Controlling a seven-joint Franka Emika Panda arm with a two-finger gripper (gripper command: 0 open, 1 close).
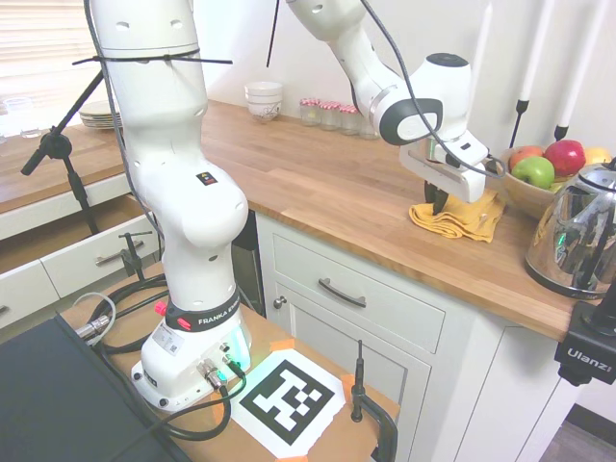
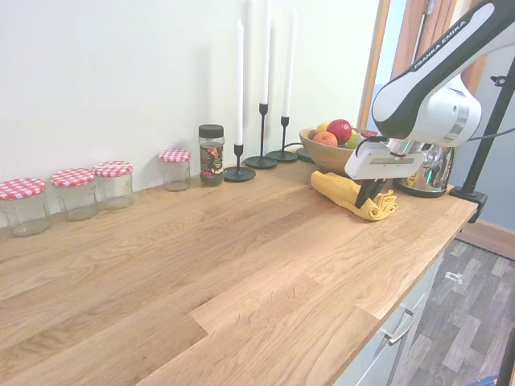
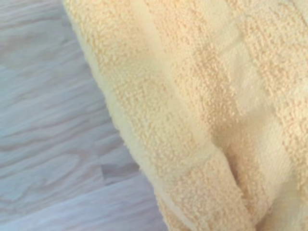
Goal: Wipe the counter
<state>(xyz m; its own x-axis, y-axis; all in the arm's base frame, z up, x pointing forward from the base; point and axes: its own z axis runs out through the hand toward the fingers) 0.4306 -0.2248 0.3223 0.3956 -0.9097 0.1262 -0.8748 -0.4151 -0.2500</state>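
Pinching the bunched yellow cloth (image 2: 354,195) against the counter (image 2: 209,265), your gripper (image 2: 369,194) is sitting at the kettle (image 1: 577,231) end, beside the fruit bowl (image 2: 326,154); nearly all unwiped wood is stretching away lengthwise toward the jars (image 2: 76,191), so you are needing to sweep that way.

White arm (image 1: 183,183) of rounded glossy segments with grey joint rings; white "FRANKA EMIKA" lettering on the forearm (image 2: 438,44); black cables along the links; dark gripper (image 2: 368,191) under a white block.
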